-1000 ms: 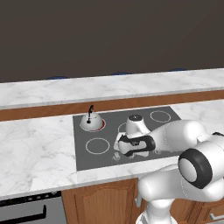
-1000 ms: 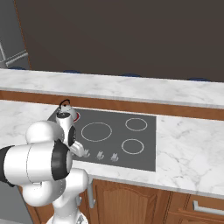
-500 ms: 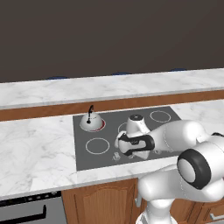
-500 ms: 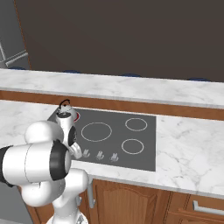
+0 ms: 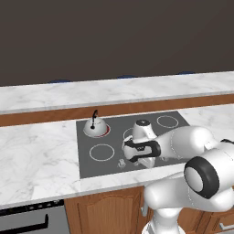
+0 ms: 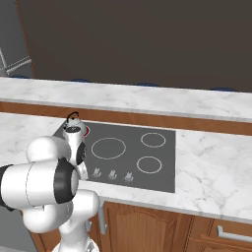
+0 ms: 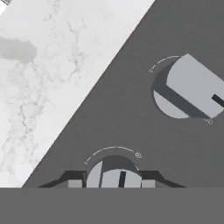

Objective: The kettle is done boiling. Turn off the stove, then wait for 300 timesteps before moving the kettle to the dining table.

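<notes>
Silver-grey, the kettle [image 5: 94, 128] sits on the stove's [image 5: 109, 137] back-left burner, which shows a red rim. Right of it, my gripper [image 7: 116, 180] hangs low over the front knob row, its fingers [image 7: 73, 183] closed against either side of one knob [image 7: 114, 173]. Another knob [image 7: 192, 89] lies further right.

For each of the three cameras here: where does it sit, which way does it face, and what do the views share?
Left base view: behind the arm's left, facing forward and down at the stove; arm at lower right.
Right base view: behind its right, same stove; arm at lower left.
Hand view: on the hand, looking down at a stove knob between the fingertips.
Both base views share the kettle and stove.
</notes>
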Robot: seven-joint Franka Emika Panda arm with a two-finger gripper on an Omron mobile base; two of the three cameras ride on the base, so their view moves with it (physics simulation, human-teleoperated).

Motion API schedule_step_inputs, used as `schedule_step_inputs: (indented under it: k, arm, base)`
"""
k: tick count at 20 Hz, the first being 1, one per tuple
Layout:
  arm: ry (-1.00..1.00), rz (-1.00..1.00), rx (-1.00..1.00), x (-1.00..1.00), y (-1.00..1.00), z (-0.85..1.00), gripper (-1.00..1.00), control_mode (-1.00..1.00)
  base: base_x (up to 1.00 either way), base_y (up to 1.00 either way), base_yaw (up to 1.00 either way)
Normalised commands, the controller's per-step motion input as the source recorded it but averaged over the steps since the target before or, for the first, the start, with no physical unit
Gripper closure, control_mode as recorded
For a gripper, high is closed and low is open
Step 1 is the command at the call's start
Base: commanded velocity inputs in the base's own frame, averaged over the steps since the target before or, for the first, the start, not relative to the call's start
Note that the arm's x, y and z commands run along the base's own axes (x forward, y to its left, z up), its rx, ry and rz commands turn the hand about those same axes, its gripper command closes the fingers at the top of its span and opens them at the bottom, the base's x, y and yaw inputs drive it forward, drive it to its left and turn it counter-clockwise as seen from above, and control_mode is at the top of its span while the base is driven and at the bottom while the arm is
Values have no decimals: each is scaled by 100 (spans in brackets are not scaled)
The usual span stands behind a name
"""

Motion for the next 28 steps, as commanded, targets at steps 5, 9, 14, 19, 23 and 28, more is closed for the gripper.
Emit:
schedule_step_inputs:
  k: [5, 9, 14, 19, 23, 28]
  arm:
    - [0, -29, 5, 0, 0, -6, 100, -100]
    - [0, -30, 4, 0, 0, -9, 100, -100]
    - [0, -33, 4, 0, 0, -10, 100, -100]
    - [0, -35, 4, 0, 0, -11, 100, -100]
    - [0, -36, 4, 0, 0, -13, 100, -100]
    - [0, -36, 3, -10, 0, -13, 100, -100]
  base:
    - [0, 0, 0]
    - [0, 0, 0]
    - [0, 0, 0]
    - [0, 0, 0]
    - [0, 0, 0]
    - [0, 0, 0]
